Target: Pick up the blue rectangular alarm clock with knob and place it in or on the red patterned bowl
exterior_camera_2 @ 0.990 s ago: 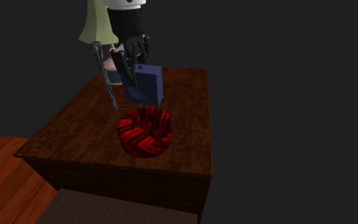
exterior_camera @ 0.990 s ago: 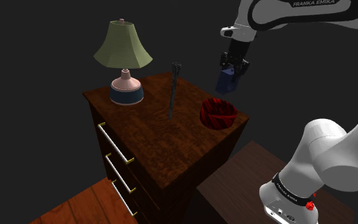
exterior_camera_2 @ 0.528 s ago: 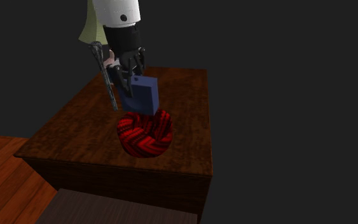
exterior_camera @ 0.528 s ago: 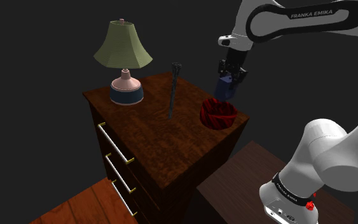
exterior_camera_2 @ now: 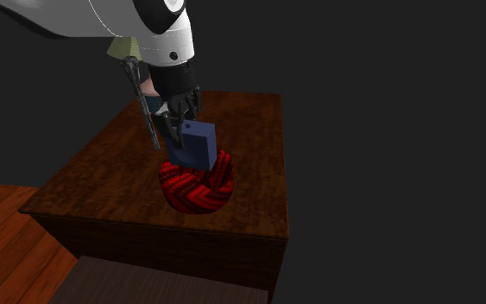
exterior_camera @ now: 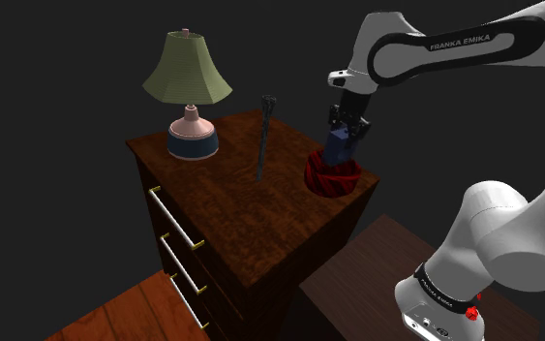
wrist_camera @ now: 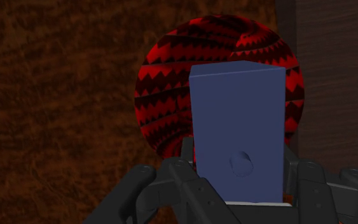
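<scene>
A blue rectangular alarm clock (exterior_camera_2: 194, 145) with a small round knob (wrist_camera: 241, 163) hangs in my black gripper (exterior_camera_2: 177, 121), which is shut on it. Its lower end reaches into the mouth of the red bowl (exterior_camera_2: 199, 186) with black zigzag bands. In the shoulder view the clock (exterior_camera: 339, 146) dips into the bowl (exterior_camera: 331, 179) near the dresser's right corner, under the gripper (exterior_camera: 347, 127). The wrist view has the clock (wrist_camera: 238, 133) clasped between my fingers (wrist_camera: 182, 159), with the bowl (wrist_camera: 165, 89) directly behind it.
The bowl stands on a dark wooden dresser (exterior_camera: 222, 199) with brass drawer handles. A lamp (exterior_camera: 189, 92) with a green shade stands at its back, and a thin dark tool (exterior_camera: 263, 136) stands upright near the middle. A lower dark table (exterior_camera: 357, 276) lies beside the dresser.
The gripper has come down with the clock, from well above the bowl to the bowl's mouth. The arm's forearm has swung lower. Nothing else has moved.
</scene>
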